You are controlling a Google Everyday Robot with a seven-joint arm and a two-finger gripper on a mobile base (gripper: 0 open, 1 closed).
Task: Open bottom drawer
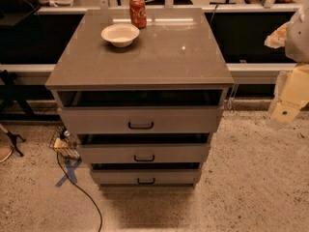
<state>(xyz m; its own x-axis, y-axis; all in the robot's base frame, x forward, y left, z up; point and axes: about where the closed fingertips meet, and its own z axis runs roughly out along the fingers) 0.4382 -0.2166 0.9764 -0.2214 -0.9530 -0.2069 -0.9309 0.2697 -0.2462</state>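
The cabinet (140,57) stands in the middle of the view with three grey-taupe drawers. The bottom drawer (145,178) is the lowest and narrowest, with a small black bar handle (146,181). A dark gap shows above its front, as above the two drawers over it. My gripper (285,112) shows at the right edge as a blurred cream-coloured shape, well to the right of the cabinet and above the level of the bottom drawer, not touching anything.
A white bowl (120,34) and a red can (138,11) sit on the cabinet top. A black cable (79,187) and a small wire basket (65,146) lie on the floor to the left. A blue tape cross (68,172) marks the floor.
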